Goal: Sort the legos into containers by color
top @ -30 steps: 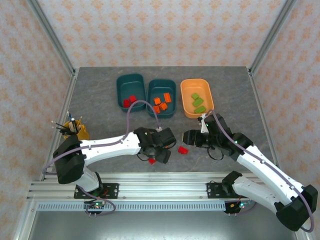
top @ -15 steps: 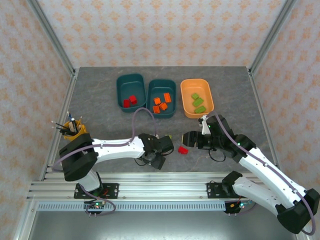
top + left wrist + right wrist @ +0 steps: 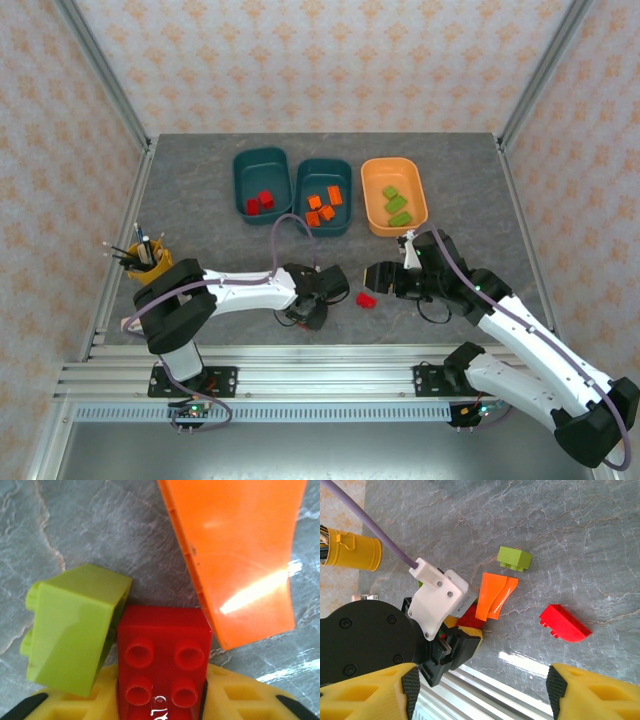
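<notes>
And we open on the grey table, with three tubs along the back. The left teal tub holds red bricks, and the middle teal tub holds orange bricks. The orange tub has green bricks. The yellow pen cup sits far left.

The left gripper is down low on the table, and from above it hides its own catch. Its wrist view sorts that out: yellow fingers are pressed against both sides of a red brick, whose near end is cut off by the frame. A tilted green brick touches its left side. An orange piece sits just to the right, running off the top edge.

The right gripper hangs nearby with its fingers wide apart, holding nothing. A loose red brick lies on the table below it.
</notes>
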### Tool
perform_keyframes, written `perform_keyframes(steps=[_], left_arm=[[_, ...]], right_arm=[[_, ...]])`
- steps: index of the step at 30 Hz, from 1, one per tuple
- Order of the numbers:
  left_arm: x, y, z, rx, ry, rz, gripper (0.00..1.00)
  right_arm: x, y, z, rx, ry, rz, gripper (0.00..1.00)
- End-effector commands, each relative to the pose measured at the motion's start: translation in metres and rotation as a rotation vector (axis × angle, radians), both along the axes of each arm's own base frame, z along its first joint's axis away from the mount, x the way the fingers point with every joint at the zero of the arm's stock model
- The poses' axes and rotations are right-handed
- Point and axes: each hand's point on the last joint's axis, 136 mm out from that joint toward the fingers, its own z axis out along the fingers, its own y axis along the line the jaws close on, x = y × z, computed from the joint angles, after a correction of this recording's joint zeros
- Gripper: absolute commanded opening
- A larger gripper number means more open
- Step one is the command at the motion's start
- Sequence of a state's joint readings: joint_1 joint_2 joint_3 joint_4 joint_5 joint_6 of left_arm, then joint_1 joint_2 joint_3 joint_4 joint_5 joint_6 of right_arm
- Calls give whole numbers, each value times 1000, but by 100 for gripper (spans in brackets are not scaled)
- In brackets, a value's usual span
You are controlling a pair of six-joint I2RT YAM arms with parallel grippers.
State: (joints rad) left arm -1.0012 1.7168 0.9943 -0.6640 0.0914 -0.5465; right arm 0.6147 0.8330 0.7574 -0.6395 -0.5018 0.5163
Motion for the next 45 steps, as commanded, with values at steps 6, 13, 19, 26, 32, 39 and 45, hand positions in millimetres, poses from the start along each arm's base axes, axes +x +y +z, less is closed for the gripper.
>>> perform_keyframes(steps=[6, 13, 19, 26, 32, 39, 45], left_arm=[[14, 4, 30, 16, -77, -25, 27], [49, 11, 129, -170, -154, 157, 26], [118, 57, 181, -311, -188, 405, 27], [209, 106, 161, -320, -179, 608, 26], [280, 127, 125, -294, -140, 675, 26], [319, 118, 87, -277, -75, 649, 28], [325, 115, 68, -270, -37, 662, 39]], right_arm=[[11, 1, 7, -2, -17, -33, 69], [34, 6, 50, 27, -136, -67, 66], [77, 33, 104, 129, -253, -100, 66], [135, 77, 112, 127, -237, -88, 66], [161, 102, 95, 100, -160, -58, 66], [169, 110, 75, 83, -110, -59, 66], [170, 111, 61, 73, -79, -64, 66]])
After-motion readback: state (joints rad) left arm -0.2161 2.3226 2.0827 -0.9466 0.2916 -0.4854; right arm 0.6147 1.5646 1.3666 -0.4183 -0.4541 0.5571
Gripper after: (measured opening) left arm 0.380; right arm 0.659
